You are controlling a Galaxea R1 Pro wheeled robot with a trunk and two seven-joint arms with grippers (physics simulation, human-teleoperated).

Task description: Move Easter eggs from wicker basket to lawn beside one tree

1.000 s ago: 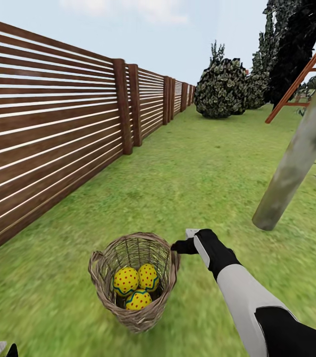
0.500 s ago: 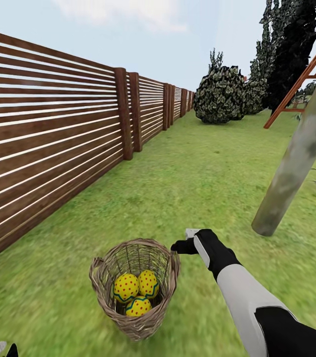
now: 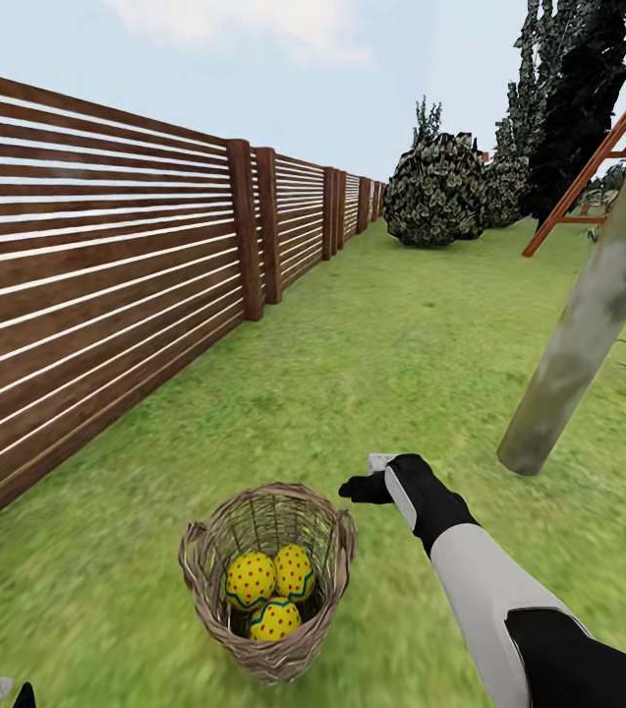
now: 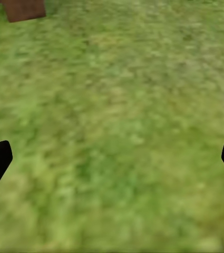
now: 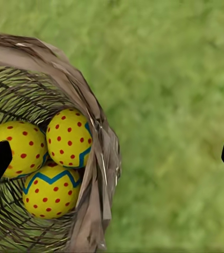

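Easter eggs [image 3: 274,593]: three, clustered in wicker basket [image 3: 212,536] | basket upright on lawn [image 3: 401,334] | tree [image 3: 588,315] nearby

Outdoor garden, daylight, pale blue sky [image 3: 254,69] with thin cloud. Brown slatted wooden fence [image 3: 96,285] runs from 9 o'clock away toward 12. Round leafy bush [image 3: 437,189] at 12–1 o'clock, dark cypresses [image 3: 578,98] behind it at 1. Red-brown wooden frame [image 3: 597,162] at 2 o'clock. Short green grass covers the ground throughout.
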